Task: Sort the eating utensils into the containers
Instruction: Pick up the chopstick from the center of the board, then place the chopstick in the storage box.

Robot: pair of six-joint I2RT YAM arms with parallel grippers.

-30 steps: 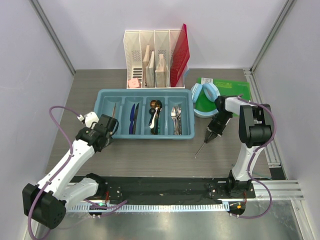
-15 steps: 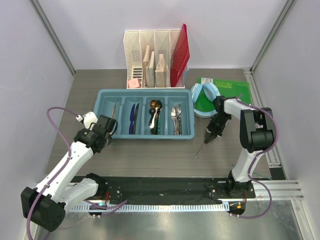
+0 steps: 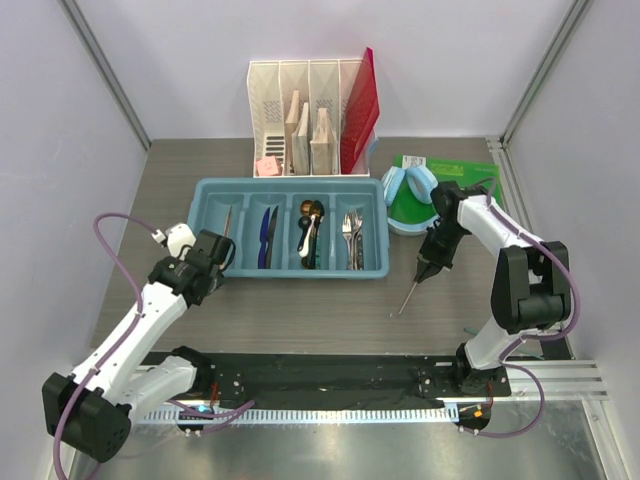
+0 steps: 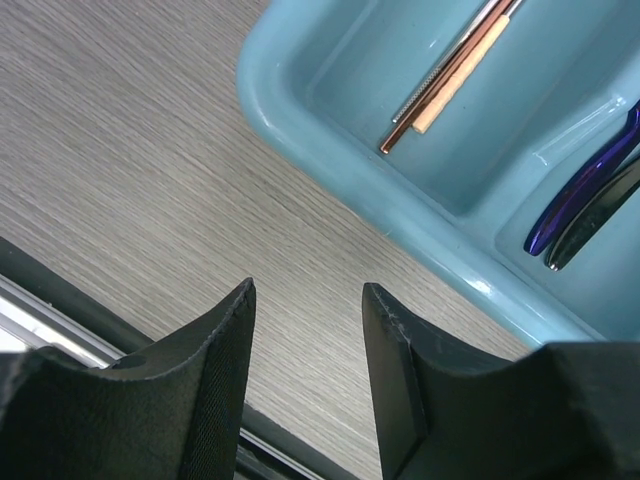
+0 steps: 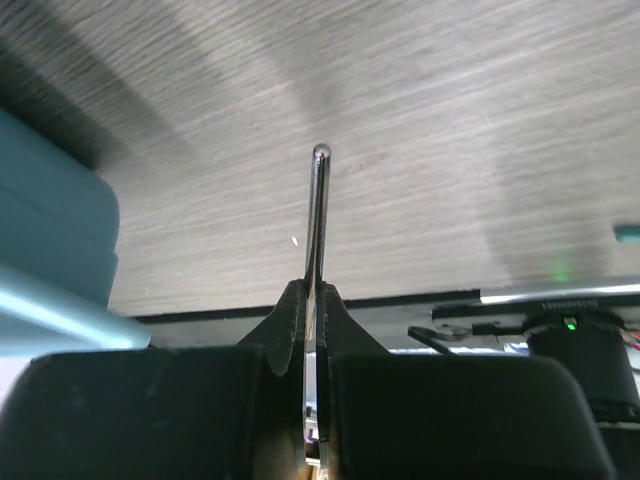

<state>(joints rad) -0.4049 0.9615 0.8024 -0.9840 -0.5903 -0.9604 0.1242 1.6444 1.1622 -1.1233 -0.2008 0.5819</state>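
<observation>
Pinching a thin silver utensil (image 3: 408, 297) in the tightly closed right gripper (image 3: 424, 268), right of the blue tray (image 3: 205, 190) in the overhead view. Pickup apparently done; next, carrying it left and lining it up lengthwise over a compartment. Hovering with the left gripper (image 4: 307, 300) half-spread and empty at the tray's lower-left corner.

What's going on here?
Right claw is shut on a thin silver utensil, held right of the blue tray, free end angled down toward the table. Left claw sits open and empty by the tray's near-left corner. The tray already holds chopsticks, knives, spoons and forks in separate compartments.
</observation>
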